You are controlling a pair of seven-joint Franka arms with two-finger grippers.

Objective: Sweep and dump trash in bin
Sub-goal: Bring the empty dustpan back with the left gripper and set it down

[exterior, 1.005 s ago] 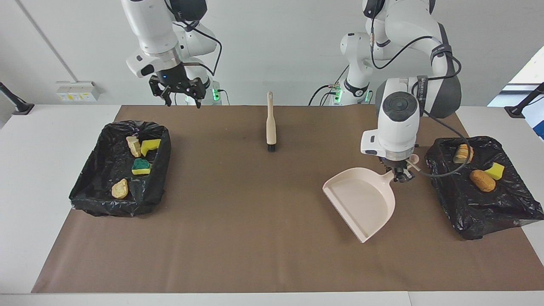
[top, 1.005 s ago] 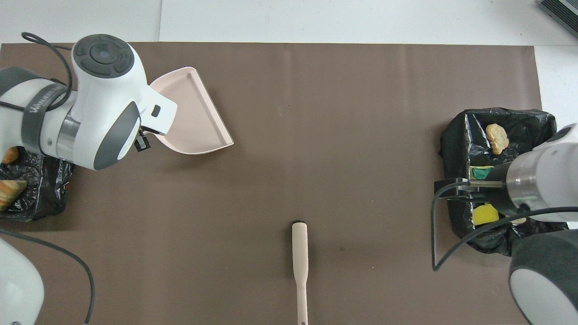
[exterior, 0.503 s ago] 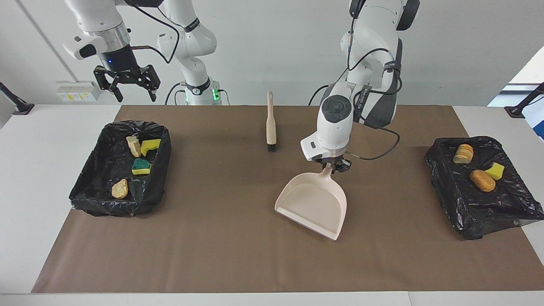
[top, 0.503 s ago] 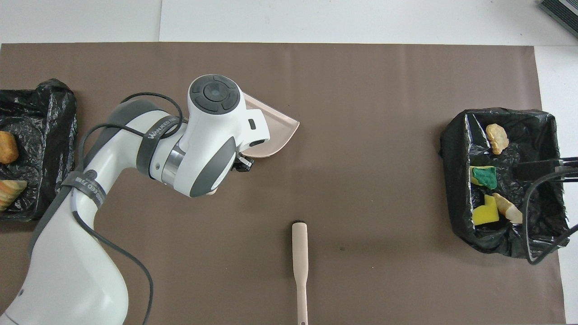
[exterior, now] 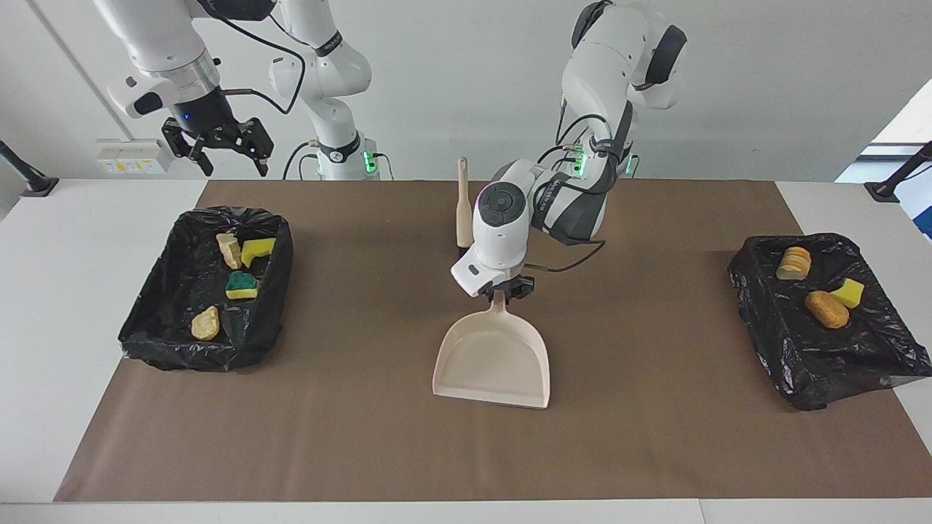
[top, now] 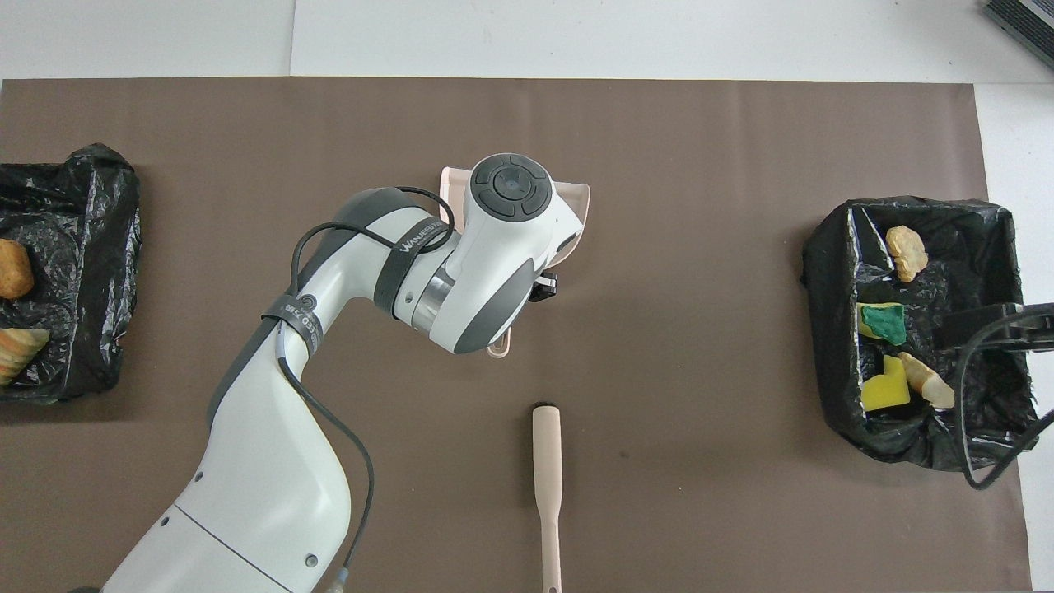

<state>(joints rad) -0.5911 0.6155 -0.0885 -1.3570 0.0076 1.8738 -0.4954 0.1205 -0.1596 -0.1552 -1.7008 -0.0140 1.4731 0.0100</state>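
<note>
The left gripper [exterior: 504, 292] grips the dustpan [exterior: 493, 361] handle just beside the brush [exterior: 464, 211], the open right gripper [exterior: 218, 142] holds nothing, and the trash [exterior: 234, 276] lies in the bins [exterior: 160, 320].

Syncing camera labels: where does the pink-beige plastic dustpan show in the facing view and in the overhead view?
Facing view: the pink-beige plastic dustpan lies mid-mat, its handle pointing toward the robots.
Overhead view: only the dustpan's rim corners and handle tip show, near mid-picture, under the left arm's wrist.
Shared landmark: the wooden-handled brush, nearer to the robots than the dustpan in both views.
</note>
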